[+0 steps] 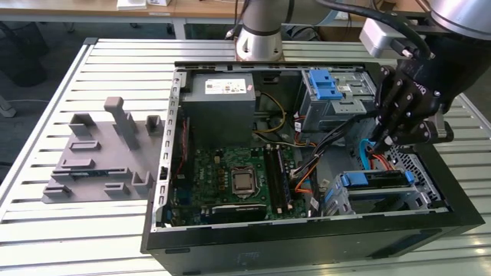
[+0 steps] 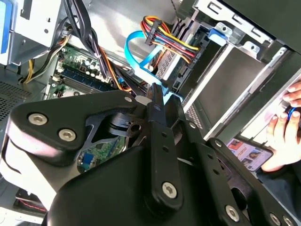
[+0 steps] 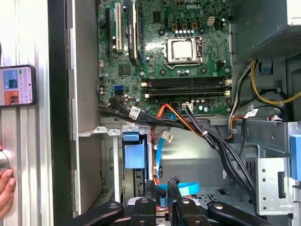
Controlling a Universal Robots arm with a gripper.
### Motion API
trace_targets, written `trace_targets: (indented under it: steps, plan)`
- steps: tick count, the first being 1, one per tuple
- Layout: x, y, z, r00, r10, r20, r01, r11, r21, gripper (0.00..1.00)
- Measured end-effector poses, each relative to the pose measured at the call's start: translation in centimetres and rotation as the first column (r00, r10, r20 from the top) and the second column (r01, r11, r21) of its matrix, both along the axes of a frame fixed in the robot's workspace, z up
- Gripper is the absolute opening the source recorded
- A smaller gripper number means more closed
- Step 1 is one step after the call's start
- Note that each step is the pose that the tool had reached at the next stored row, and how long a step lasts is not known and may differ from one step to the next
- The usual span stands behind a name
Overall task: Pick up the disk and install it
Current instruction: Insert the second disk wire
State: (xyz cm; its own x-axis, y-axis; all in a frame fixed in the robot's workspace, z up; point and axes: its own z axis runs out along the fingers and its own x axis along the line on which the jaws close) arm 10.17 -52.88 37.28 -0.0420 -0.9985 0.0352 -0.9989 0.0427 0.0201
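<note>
The fingers [image 1: 381, 144] are seen slightly apart, holding nothing, lowered inside the open computer case [image 1: 307, 241] amid cables, with the disk [image 1: 376, 179] seated in its drive cage just beside them, presumably already installed.

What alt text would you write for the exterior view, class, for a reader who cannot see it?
A black robot gripper reaches into an open computer case, above a drive bay holding the blue-railed disk. The motherboard lies exposed on a slatted metal table, with a grey fixture on the exterior view's left.
</note>
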Motion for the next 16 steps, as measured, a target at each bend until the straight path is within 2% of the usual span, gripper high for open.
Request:
trace_targets:
  steps: [6, 7, 8, 9, 12, 13, 16]
  plan:
    - [0.21, 0.01, -0.79, 1.0, 0.0, -0.0028, 0.0, 1.0, 0.0001, 0.25]
    - [0.21, 0.01, -0.86, 1.0, 0.0, -0.0029, 0.0, 1.0, 0.0001, 0.24]
    - [0.22, 0.01, -0.9, 1.0, 0.0, -0.0029, 0.0, 1.0, 0.0005, 0.17]
    - [0.23, 0.0, -0.93, 1.0, 0.0, -0.0031, 0.0, 1.0, 0.0046, 0.17]
    - [0.23, -0.01, -1.08, 1.0, 0.0, -0.0033, 0.0, 0.9994, 0.0356, 0.16]
    - [0.23, -0.05, -1.17, 1.0, 0.0, -0.0032, 0.0, 0.9991, 0.0425, 0.16]
    - [0.22, -0.63, -1.43, 1.0, 0.001, -0.0018, -0.001, 0.9987, 0.0507, 0.16]
